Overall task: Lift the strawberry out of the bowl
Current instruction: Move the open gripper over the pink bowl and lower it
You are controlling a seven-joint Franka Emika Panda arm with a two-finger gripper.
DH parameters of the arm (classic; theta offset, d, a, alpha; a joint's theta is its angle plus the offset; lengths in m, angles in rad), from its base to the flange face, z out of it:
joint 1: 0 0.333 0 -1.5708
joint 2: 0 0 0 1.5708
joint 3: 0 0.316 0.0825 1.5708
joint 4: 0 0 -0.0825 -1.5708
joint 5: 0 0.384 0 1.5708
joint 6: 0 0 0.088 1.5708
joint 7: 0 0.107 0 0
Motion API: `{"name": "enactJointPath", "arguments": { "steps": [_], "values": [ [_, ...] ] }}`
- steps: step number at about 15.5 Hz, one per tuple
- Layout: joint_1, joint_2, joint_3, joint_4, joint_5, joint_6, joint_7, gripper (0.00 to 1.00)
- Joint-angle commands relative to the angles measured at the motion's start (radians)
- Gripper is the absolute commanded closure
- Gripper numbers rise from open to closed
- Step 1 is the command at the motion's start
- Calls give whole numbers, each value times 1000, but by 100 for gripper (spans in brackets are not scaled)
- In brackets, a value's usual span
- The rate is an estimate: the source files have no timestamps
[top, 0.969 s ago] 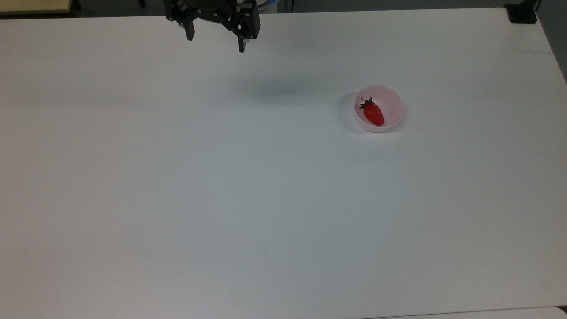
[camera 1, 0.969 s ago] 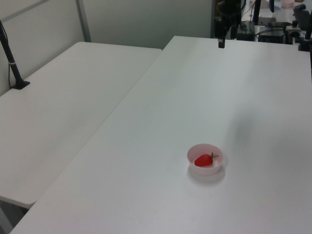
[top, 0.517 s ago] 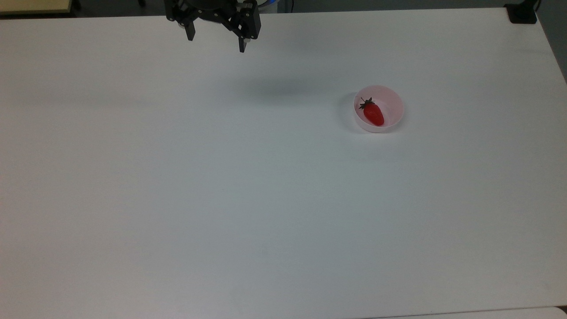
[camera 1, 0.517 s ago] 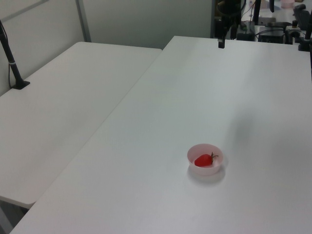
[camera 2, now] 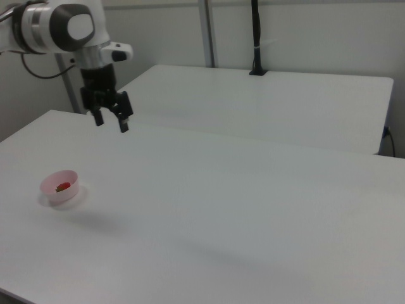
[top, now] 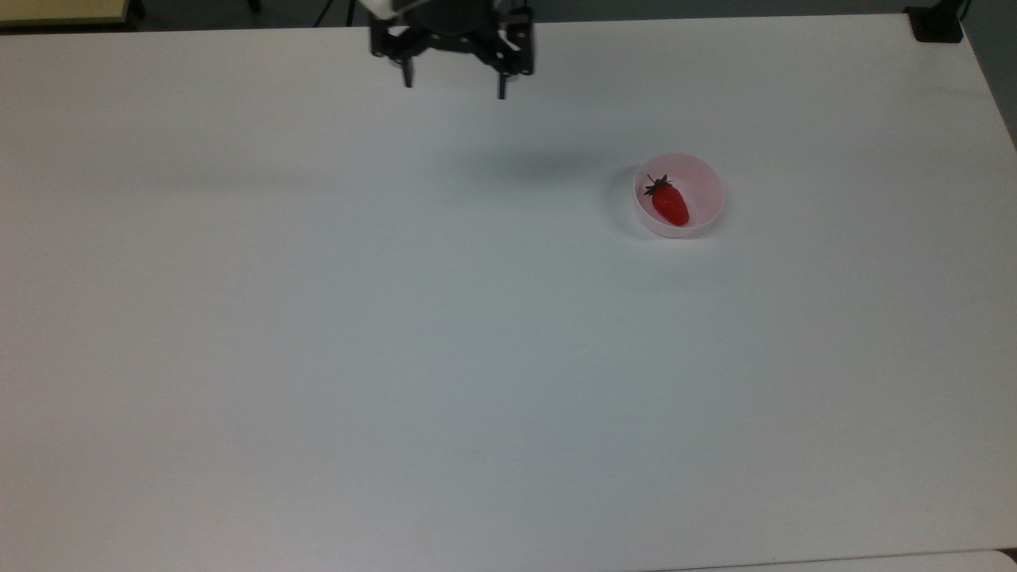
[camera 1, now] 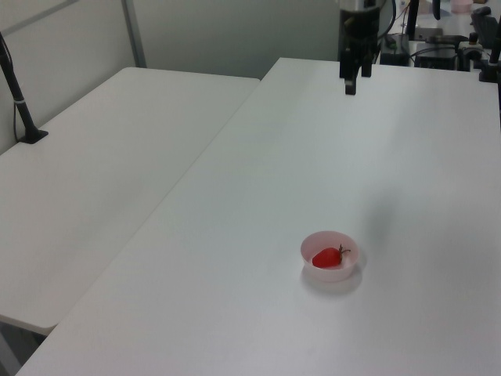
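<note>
Top view: black two-finger gripper (top: 454, 83) spread wide, empty, high above the white table (top: 318, 334), well apart from the glossy red strawberry (top: 670, 204) lying inside the pale pink plastic bowl (top: 707, 181).

Left view: fingers pointing down, presumably ready for descent.

Right view: bowl near the right view's left edge, gripper above and beyond.

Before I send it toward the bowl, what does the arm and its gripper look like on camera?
The arm is a white, rounded casing with grey joint bands and a grey disc on its side; a dark cable trails behind it. The gripper is matte black and boxy, ending in two slim black fingers with angular linkages above them. I can make out no markings.
</note>
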Motion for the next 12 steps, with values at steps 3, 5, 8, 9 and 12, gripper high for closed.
{"name": "enactJointPath", "arguments": {
  "steps": [3, 5, 8, 9, 12],
  "values": [
    [181, 79, -6, -11, 6, 33, 0, 0],
    [259, 118, -6, -12, 6, 103, 8, 0],
    [336, 195, -7, -11, -4, 146, 12, 0],
    [353, 211, -7, -12, -9, 172, 14, 0],
    [384, 261, -6, -12, -14, 243, 6, 0]
  ]
}}
